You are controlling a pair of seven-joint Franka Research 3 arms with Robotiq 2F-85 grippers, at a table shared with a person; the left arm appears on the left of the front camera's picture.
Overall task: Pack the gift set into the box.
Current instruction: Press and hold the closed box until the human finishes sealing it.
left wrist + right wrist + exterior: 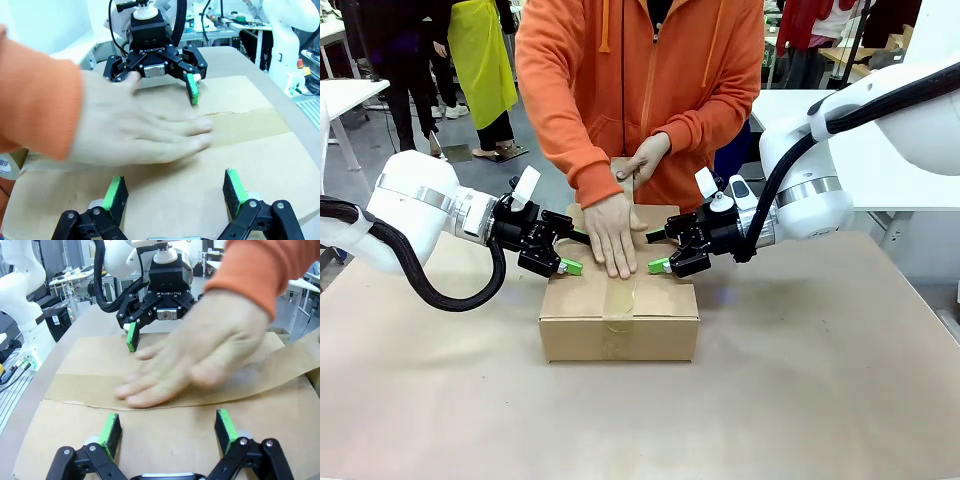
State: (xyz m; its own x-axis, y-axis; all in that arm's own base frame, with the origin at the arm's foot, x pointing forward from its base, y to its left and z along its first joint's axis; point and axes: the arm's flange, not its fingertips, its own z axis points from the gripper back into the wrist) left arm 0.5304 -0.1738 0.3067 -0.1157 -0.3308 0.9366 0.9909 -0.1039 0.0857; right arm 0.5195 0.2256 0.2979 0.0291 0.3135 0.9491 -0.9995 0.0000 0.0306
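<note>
The box (pixel 620 320) sits shut in the middle of the table, a strip of brown tape (pixel 620 298) running along its top seam. A person's hand (pixel 613 235) lies flat on the tape; the other hand (pixel 642 160) holds the strip at the far edge. My left gripper (pixel 565 248) is open at the box's left top edge, pads (pixel 114 197) resting on the cardboard (pixel 260 165). My right gripper (pixel 660 252) is open at the right top edge, pads (pixel 226 427) on the lid (pixel 165 425). The gift set is hidden.
The person in an orange hoodie (pixel 640 70) stands close against the far edge of the table. Bare brown tabletop (pixel 640 420) stretches in front of and beside the box. White tables (pixel 880 160) and other people (pixel 480 60) stand behind.
</note>
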